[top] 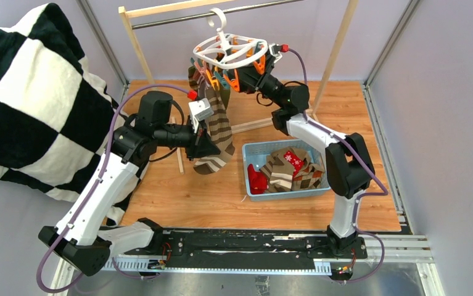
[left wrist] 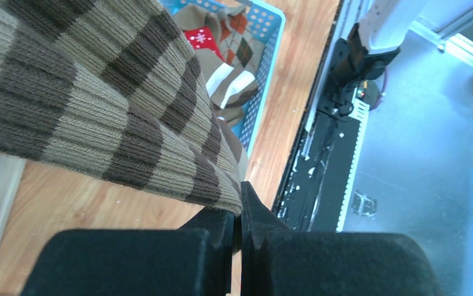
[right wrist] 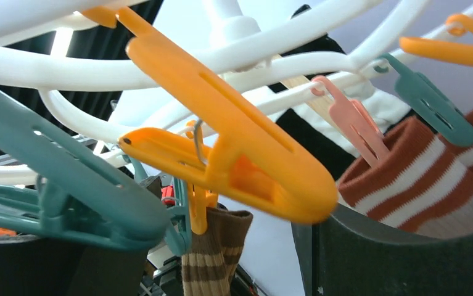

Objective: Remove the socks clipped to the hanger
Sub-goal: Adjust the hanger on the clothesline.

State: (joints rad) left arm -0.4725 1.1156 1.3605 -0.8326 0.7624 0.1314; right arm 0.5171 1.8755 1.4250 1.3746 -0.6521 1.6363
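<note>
Your left gripper [top: 211,148] is clamped on the toe end of the taupe-brown, dark-striped ribbed sock [top: 220,123], which hangs from the white plastic oval clip hanger [top: 230,50] at far centre. Your right gripper [top: 253,66] stands apart around an orange plastic clothespin [right wrist: 221,154].

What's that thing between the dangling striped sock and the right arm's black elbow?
A blue basket holding loose socks, on the wooden floor. The top view shows it plainly, just right of the striped sock.
</note>
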